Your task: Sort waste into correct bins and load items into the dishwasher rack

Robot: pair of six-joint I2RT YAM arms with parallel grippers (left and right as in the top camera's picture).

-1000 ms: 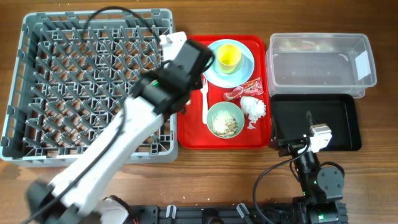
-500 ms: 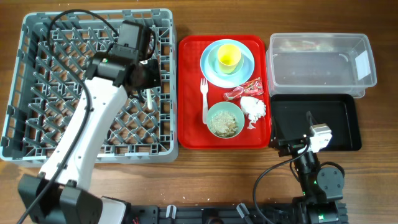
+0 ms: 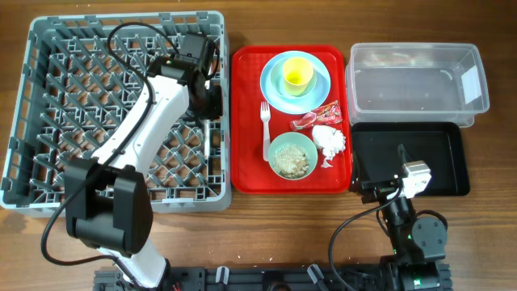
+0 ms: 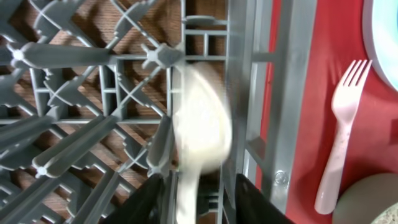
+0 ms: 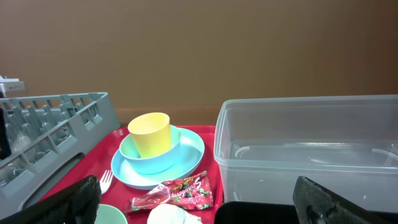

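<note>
My left gripper (image 3: 212, 101) is over the right edge of the grey dishwasher rack (image 3: 48, 121). Its fingers (image 4: 198, 205) are apart, with the blurred white spoon (image 4: 200, 134) between them over the lattice. The white fork (image 3: 265, 129) lies on the red tray (image 3: 250, 174), along with the yellow cup (image 3: 297, 74) on the blue plate (image 3: 275, 81), the mint bowl (image 3: 292, 155) with rice scraps, the red wrapper (image 3: 317, 118) and the tissue (image 3: 329, 139). My right gripper (image 5: 205, 211) is open and empty, low at the front right.
The clear tub (image 3: 416, 77) stands at the back right, with the black tray (image 3: 420, 162) in front of it. The right arm's base (image 3: 416, 234) sits at the table's front edge. The left arm stretches diagonally across the rack.
The left arm carried the spoon from the red tray's edge out over the rack, then shifted back toward the rack's right edge. The right arm has not moved.
</note>
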